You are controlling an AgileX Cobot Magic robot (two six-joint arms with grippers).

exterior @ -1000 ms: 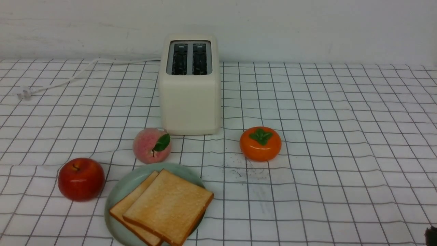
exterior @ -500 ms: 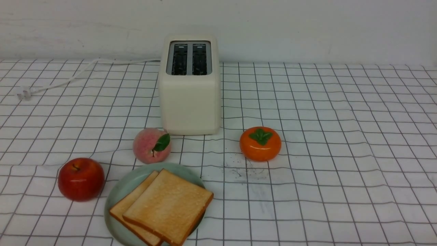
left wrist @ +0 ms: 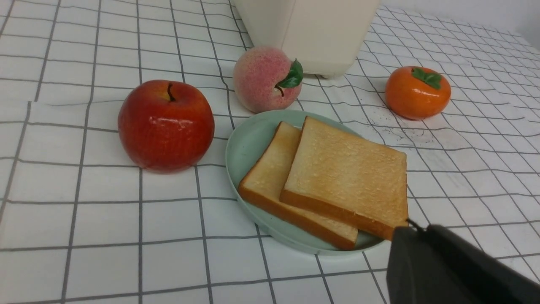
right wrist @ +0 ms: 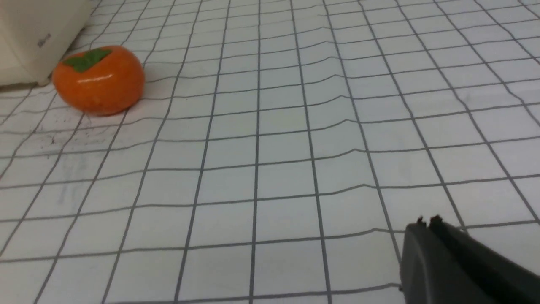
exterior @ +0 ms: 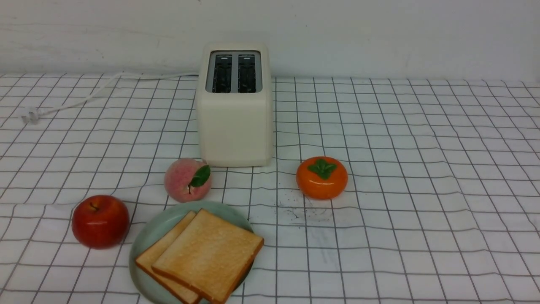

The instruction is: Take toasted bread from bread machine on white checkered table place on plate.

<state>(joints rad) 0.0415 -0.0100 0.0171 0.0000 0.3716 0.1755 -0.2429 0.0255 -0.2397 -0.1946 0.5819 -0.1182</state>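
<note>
Two slices of toasted bread [exterior: 209, 254] lie overlapping on the mint-green plate [exterior: 156, 230] near the table's front left; they also show in the left wrist view [left wrist: 346, 177], on the plate [left wrist: 247, 143]. The cream bread machine [exterior: 234, 105] stands at the back centre with both slots showing dark and no toast in them. Neither gripper shows in the front view. My left gripper [left wrist: 415, 230] is shut and empty, held well above the table, short of the bread. My right gripper [right wrist: 427, 223] is shut and empty above bare checkered cloth [right wrist: 274, 147].
A red apple [exterior: 100, 221] sits left of the plate, a pink peach [exterior: 187, 180] behind it, and an orange persimmon [exterior: 321, 177] right of centre. The toaster's white cord and plug [exterior: 29, 114] trail to the far left. A white wall backs the table.
A dark piece of the right arm at the lower right corner of the front view has withdrawn out of sight. Nothing else has moved.
</note>
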